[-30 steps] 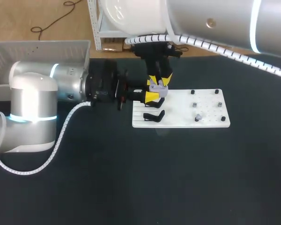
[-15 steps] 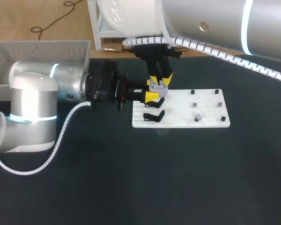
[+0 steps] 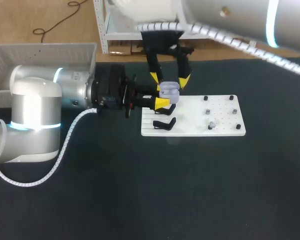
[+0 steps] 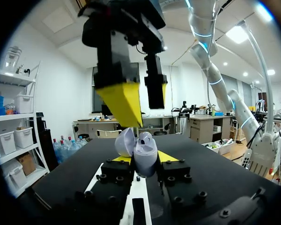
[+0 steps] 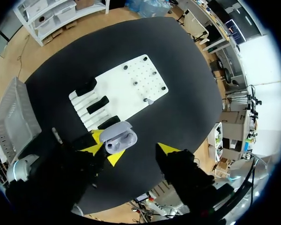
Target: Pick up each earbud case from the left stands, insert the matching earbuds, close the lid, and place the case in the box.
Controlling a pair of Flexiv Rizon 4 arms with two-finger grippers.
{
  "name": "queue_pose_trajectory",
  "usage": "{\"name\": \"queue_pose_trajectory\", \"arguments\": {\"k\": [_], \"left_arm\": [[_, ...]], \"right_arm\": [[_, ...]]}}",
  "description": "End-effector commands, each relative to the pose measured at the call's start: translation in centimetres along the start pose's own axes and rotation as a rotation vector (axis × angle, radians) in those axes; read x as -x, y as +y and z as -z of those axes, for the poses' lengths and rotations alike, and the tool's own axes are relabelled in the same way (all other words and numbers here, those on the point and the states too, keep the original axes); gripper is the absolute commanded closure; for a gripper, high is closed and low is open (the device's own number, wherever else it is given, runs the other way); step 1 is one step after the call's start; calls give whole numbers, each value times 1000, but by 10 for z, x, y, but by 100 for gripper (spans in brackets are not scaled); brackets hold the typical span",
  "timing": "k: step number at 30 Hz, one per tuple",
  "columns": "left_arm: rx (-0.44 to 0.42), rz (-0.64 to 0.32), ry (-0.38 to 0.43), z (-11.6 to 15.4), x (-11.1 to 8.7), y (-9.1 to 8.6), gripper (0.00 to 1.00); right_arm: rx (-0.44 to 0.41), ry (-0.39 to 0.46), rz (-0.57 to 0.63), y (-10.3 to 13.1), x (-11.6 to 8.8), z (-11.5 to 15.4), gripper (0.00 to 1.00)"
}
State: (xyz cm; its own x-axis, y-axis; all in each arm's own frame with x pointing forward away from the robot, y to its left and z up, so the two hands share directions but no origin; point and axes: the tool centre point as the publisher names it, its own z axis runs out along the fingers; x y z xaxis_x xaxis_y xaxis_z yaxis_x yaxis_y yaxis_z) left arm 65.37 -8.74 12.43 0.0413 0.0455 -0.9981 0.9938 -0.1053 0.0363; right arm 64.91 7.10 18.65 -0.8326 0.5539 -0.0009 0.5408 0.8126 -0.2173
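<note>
The right arm (image 3: 230,20) has lifted clear. One second ago its jaws stood close together on the case; they are now spread wide and hang just above it, touching nothing.

The left arm (image 3: 35,115) has not moved. Its jaws reach in from the side over the bench (image 3: 140,200) and pinch the case from two sides, at the left end of the board (image 3: 190,112).

The box (image 3: 20,60) stands well apart at the far left of the bench, unchanged.

The case (image 3: 169,91) is now uncovered, and the two wrist views show it more clearly.
- The lid stands open and tilted back.
- The inner seats face up toward the right jaws.
- Whether either seat is filled cannot be told.

A small grey piece (image 3: 210,123), probably an earbud, lies on the right half of the board among the pegs, in the same place as before.

Meaning for the task: the release suggests that the right arm's work on the case at this step is finished, with the left jaws holding it alone. The lid is not yet closed and the case is not yet in the box. The next likely action is for the right arm to fetch the grey piece, while the left jaws hold the case steady and open.
</note>
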Motion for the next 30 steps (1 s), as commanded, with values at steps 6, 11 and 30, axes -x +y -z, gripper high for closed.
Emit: {"name": "queue_pose_trajectory", "arguments": {"k": [6, 11, 30], "left_arm": [[3, -2, -1, 0, 0, -1, 100], [4, -4, 7, 7, 5, 1, 100], [18, -29, 13, 25, 17, 0, 100]], "right_arm": [[290, -17, 26, -74, -12, 8, 54], [337, -50, 52, -92, -22, 4, 53], [423, 118, 70, -104, -12, -25, 0]]}}
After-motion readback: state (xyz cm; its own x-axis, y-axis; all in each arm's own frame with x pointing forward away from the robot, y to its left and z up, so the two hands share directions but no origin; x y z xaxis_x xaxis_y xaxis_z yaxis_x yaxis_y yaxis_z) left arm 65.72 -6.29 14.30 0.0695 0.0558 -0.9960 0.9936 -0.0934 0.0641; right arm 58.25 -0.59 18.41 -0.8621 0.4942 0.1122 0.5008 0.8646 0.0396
